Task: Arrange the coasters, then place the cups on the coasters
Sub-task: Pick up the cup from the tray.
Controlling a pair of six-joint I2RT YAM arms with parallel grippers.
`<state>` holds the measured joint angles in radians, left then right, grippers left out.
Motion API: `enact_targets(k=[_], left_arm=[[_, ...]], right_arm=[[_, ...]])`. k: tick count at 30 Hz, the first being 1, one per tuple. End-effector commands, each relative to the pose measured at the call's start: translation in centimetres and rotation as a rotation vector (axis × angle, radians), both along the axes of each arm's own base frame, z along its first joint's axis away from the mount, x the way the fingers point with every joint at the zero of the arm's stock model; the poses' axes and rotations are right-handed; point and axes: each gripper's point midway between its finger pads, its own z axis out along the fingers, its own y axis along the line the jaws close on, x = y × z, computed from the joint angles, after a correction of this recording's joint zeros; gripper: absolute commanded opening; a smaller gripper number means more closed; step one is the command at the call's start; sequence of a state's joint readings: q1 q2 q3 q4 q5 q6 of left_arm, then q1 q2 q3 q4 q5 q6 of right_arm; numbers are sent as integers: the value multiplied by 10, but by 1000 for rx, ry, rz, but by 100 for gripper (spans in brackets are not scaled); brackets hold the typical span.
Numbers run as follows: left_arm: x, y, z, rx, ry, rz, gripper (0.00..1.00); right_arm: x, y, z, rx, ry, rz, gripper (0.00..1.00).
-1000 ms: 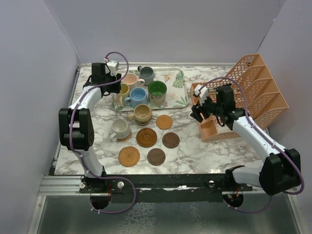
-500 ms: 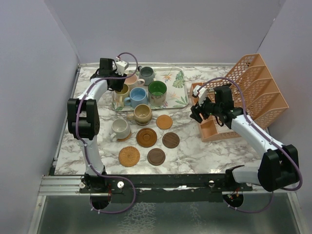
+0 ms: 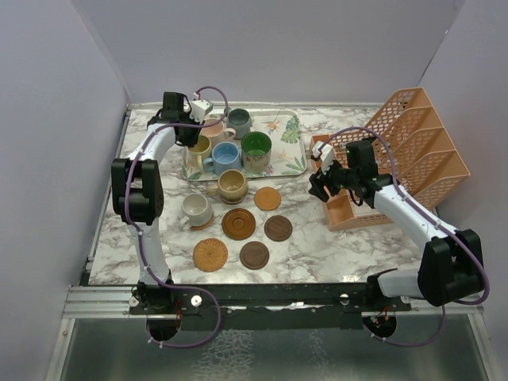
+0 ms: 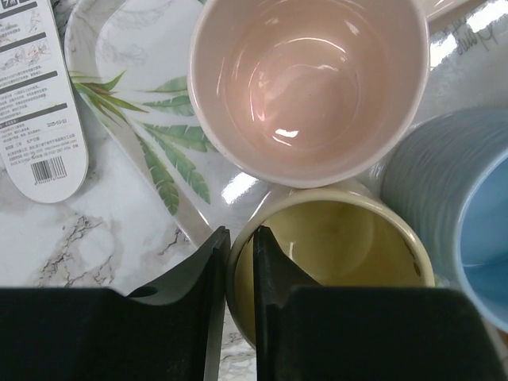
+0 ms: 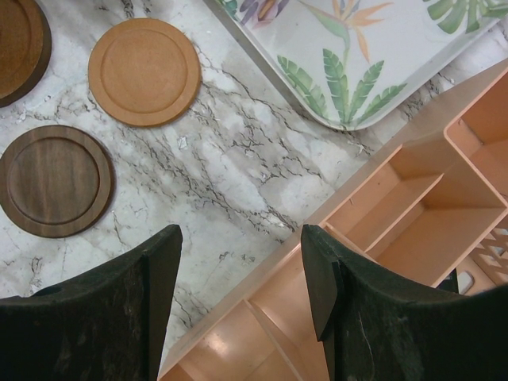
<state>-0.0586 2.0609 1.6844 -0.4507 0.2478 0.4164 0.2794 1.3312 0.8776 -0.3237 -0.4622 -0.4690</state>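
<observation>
Plain lavender walls [image 3: 278, 48] enclose a white marble-patterned table [image 3: 333, 246], evenly lit.

Cropped at the right edge: blue mug [image 4: 464, 230]. Lost behind the left gripper [image 4: 240, 234] at bottom centre: near side of the yellow mug [image 4: 341, 238]. Clipped in the upper left corner: white barcoded card.

5 cups [image 3: 225, 156] upright on tray [image 3: 290, 163], yellow cup [image 4: 341, 238] leftmost; 2 cups by coasters [image 3: 238, 223].

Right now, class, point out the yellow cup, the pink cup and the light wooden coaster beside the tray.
yellow cup [image 4: 341, 242], left wrist view, inner wall.
pink cup [image 4: 305, 87], left wrist view, inner floor.
light wooden coaster [image 5: 144, 71], right wrist view, centre of top face.
</observation>
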Motion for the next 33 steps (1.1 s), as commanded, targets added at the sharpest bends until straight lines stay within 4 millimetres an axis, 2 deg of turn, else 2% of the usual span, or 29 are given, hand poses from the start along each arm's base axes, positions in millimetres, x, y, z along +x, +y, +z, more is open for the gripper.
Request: enact_targets(k=[1,6,10,15,19,22,26,29,33], left_arm=[[2,-4,35,-20,-66,-20,12],[-7,3,83,0,-148,8,0],[-24,10,125,23,-222,23,0],[-53,12,163,17,-284,34,0],[-82,7,186,-33,-311,51,0],[-107,-1,194,-76,-317,60,0],[-149,-22,194,-127,-317,3,0],[-181,-37,184,-141,-286,-56,0],[-214,-56,173,-171,-242,-107,0]], right_arm=[[4,0,7,1,-14,9,62],[2,3,13,19,-19,18,62],[0,6,18,36,-18,25,62],[-1,8,22,53,-17,30,62],[-3,11,22,70,-3,37,62],[-3,13,22,80,3,39,62],[-5,14,24,94,4,42,62],[-7,15,24,103,7,45,62],[-12,20,29,138,14,60,62]])
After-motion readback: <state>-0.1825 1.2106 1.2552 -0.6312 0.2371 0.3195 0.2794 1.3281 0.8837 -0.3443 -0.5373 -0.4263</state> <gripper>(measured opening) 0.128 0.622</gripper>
